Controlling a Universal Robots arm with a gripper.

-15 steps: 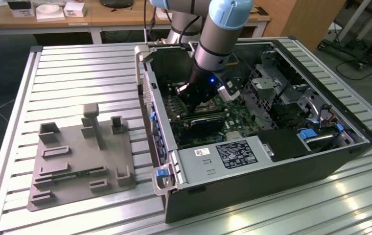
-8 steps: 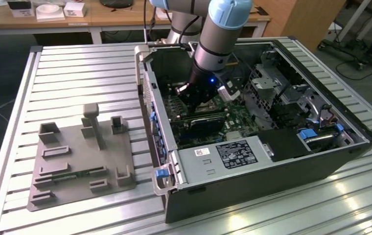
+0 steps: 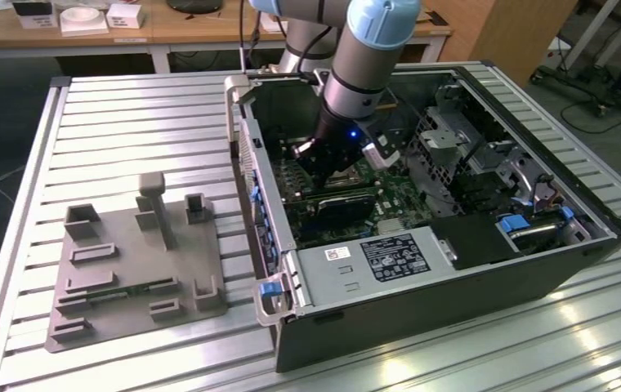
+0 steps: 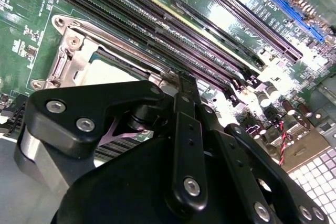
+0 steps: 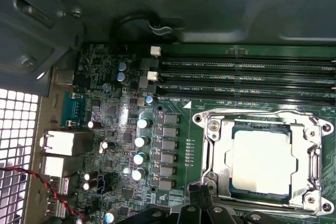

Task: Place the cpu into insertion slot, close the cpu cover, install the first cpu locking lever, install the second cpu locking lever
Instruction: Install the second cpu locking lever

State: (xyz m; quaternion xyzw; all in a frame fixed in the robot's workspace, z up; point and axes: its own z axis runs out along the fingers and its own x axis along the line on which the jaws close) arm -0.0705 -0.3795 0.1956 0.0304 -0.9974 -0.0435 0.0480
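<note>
One cpu sits in the slot at lower right of the first wrist view with cover down over it, gripper just beside the rim, shut and empty; I'd press levers squarely and gently.

Desk: metal top of parallel ribbed slats, pale grey, running toward the exterior view's right.

On it, two items:
- Grey fixture plate, toward the exterior view's left, lying flat on the slats, with raised blocks and upright posts.
- Open computer case, toward the exterior view's right, lying on its side with the interior facing up. Just beside the plate, not touching.

Bare slats between the plate and the far edge.
</note>
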